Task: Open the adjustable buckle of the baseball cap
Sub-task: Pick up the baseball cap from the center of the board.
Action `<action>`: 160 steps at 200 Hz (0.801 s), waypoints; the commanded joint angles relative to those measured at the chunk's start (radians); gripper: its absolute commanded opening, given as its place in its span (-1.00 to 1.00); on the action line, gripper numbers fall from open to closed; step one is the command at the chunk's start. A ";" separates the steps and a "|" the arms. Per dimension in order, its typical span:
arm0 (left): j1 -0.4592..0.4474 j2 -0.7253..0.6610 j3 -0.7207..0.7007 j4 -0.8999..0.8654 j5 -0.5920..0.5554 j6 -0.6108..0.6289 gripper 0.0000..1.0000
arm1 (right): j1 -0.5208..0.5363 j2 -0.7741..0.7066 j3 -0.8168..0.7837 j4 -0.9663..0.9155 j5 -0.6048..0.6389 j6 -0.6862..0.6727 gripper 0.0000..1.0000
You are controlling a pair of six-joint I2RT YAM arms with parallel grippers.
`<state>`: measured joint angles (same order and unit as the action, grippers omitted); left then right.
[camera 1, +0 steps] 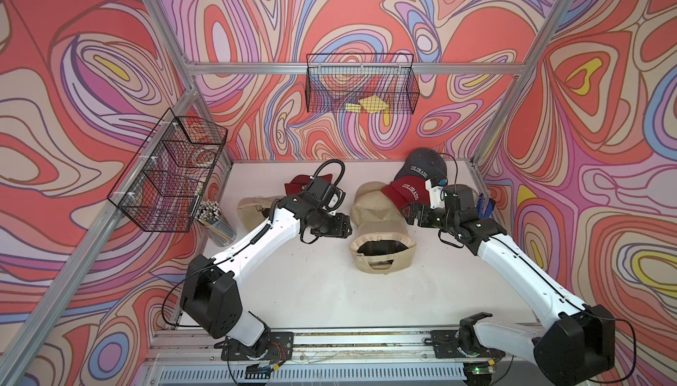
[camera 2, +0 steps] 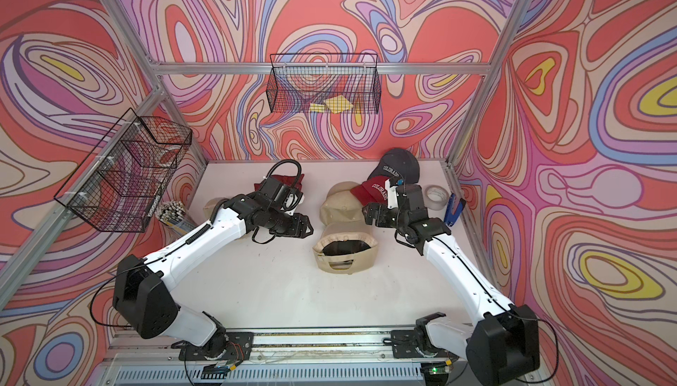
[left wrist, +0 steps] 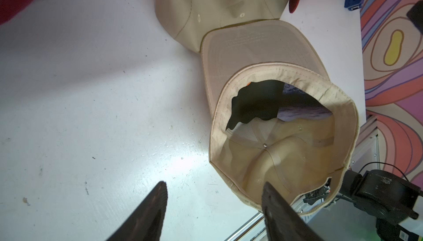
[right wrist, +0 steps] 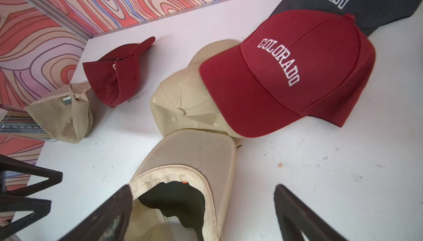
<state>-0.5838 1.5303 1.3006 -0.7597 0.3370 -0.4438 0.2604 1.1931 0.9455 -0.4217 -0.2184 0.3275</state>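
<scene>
The upturned tan cap (camera 1: 383, 246) lies on the table (camera 1: 311, 285) between the 2 grippers, just ahead of both sets of fingertips. The left gripper (left wrist: 214, 185) has its fingers apart and empty. The right gripper (right wrist: 203, 188) is spread wide, gripping nothing. Both flank the cap's brim end. Its brim-to-strap axis crosses the line joining them, so the back strap (camera 1: 382, 272) lies rearward of each, toward the arms' bases. Neither arm looks clearly nearer, and the buckle is too small to see.
</scene>
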 commanded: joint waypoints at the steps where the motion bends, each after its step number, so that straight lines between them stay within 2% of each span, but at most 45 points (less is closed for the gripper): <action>1: -0.020 0.053 0.006 -0.047 0.060 -0.021 0.35 | -0.006 -0.019 -0.016 0.042 -0.039 0.004 0.97; 60: -0.039 0.185 0.055 -0.033 0.097 -0.038 0.33 | -0.007 -0.031 -0.027 0.046 -0.049 -0.005 0.96; 97: -0.050 0.252 0.026 -0.004 0.130 -0.036 0.32 | -0.010 -0.032 -0.029 0.053 -0.057 -0.007 0.97; 111: -0.050 0.272 0.013 0.018 0.148 -0.035 0.26 | -0.010 -0.029 -0.029 0.055 -0.063 -0.007 0.97; 123: -0.050 0.276 0.002 0.042 0.161 -0.040 0.13 | -0.010 -0.027 -0.030 0.057 -0.065 -0.007 0.96; 140: -0.050 0.257 0.004 0.070 0.175 -0.053 -0.17 | -0.010 -0.026 -0.033 0.059 -0.067 -0.008 0.96; 160: -0.048 0.217 0.034 0.072 0.180 -0.059 -0.84 | -0.010 -0.021 -0.030 0.060 -0.073 -0.010 0.96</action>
<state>-0.6296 1.7973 1.3052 -0.7151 0.4904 -0.4835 0.2558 1.1767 0.9291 -0.3832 -0.2787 0.3267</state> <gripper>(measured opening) 0.307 0.983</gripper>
